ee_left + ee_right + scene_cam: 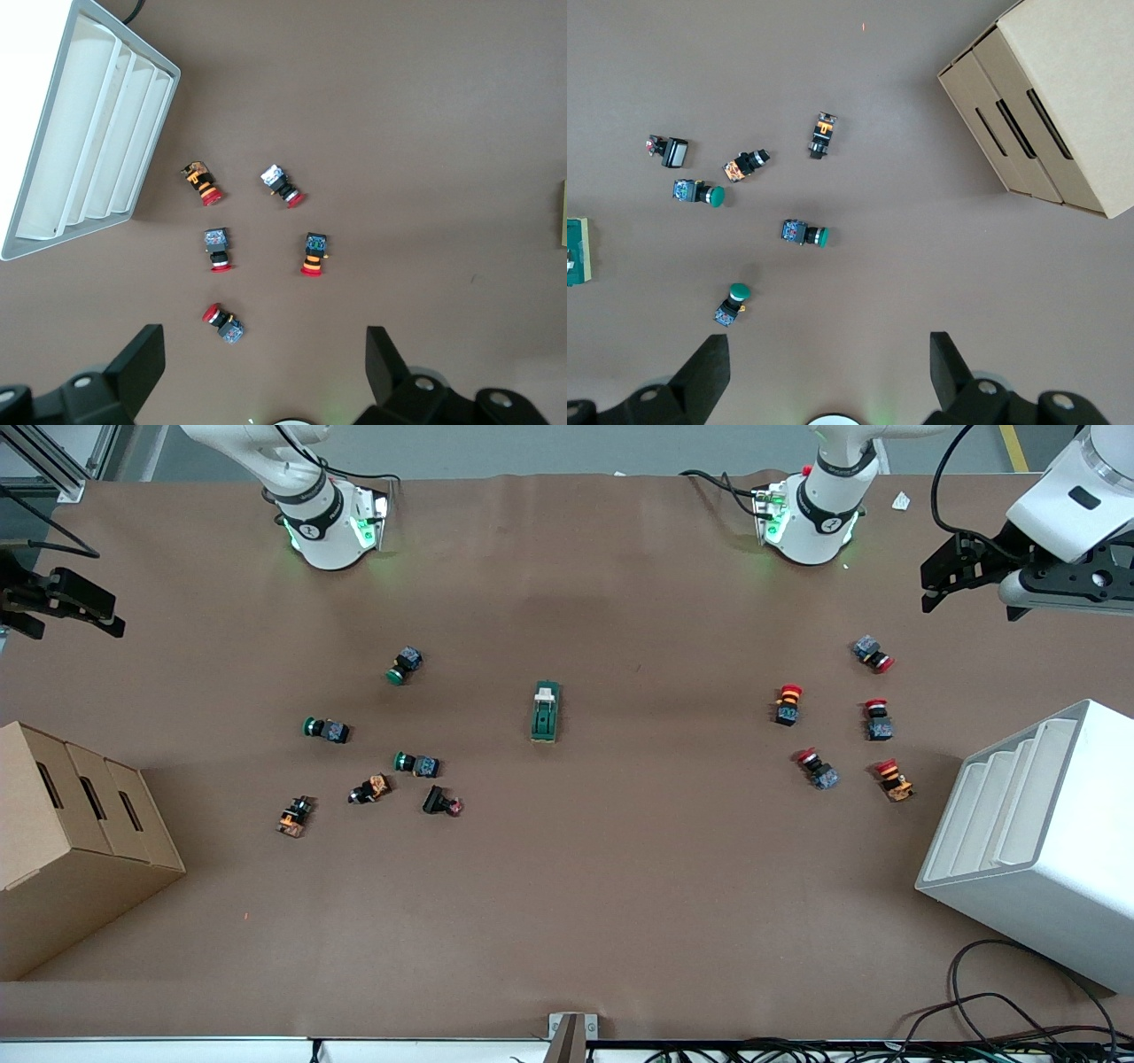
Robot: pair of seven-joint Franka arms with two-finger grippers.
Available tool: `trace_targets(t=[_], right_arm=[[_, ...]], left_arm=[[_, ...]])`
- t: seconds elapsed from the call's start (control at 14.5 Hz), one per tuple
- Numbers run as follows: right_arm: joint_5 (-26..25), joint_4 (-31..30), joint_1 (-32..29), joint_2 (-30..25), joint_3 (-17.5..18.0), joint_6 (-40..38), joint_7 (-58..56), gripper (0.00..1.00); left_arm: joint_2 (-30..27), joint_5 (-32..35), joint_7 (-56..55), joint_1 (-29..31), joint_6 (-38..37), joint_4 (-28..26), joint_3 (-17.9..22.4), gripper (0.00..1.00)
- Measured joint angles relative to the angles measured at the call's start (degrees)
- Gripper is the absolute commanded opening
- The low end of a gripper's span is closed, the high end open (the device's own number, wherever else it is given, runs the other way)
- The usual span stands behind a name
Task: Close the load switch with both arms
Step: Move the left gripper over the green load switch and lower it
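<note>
The load switch (546,711), a dark green oblong block with a cream lever piece, lies on the brown table midway between the two arms. Its edge shows in the right wrist view (575,252). My left gripper (941,577) hangs open and empty in the air over the left arm's end of the table, above the red push-buttons; its fingers (142,363) stand wide apart. My right gripper (66,607) hangs open and empty over the right arm's end, its fingers (709,367) wide apart. Both are well away from the switch.
Several red-capped push-buttons (788,703) lie toward the left arm's end, beside a white slotted rack (1036,841). Several green-capped and orange push-buttons (416,763) lie toward the right arm's end, beside a cardboard box (71,841). Cables lie at the near table edge.
</note>
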Motion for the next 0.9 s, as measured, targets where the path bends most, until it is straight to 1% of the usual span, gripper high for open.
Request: trace_targets(t=[0.07, 0.14, 0.28, 0.41, 0.69, 0.76, 0.9], right_arm=[[0.7, 0.1, 0.0, -0.1, -0.2, -0.3, 1.0, 1.0], [2.1, 0.2, 0.1, -0.6, -0.7, -1.0, 2.6, 1.0], [3.1, 0.2, 0.1, -2.1, -1.5, -1.8, 3.4, 1.0], [3.5, 0.2, 0.1, -2.9, -1.6, -2.1, 3.6, 1.0], [3.5, 0.2, 0.5, -2.9, -1.6, -2.1, 3.8, 1.0], [3.5, 0.2, 0.6, -2.9, -1.6, -2.1, 3.8, 1.0], [3.5, 0.2, 0.6, -2.9, -1.6, -2.1, 3.8, 1.0]], left_arm=[[0.3, 0.0, -2.0, 0.1, -0.1, 0.2, -0.5, 1.0], [1.1, -0.1, -6.4, 0.6, -0.4, 1.1, -2.3, 1.0], [3.5, -0.1, -11.4, 0.6, -0.4, 2.7, -5.4, 1.0], [5.0, -0.1, -12.3, 0.7, -0.5, 3.6, -5.8, 1.0], [5.4, -0.1, -12.3, 0.9, -0.8, 4.2, -6.3, 1.0], [5.6, -0.1, -12.3, 0.9, -0.7, 4.1, -7.2, 1.0], [6.1, -0.1, -13.8, 0.9, 0.9, 3.4, -10.3, 1.0]])
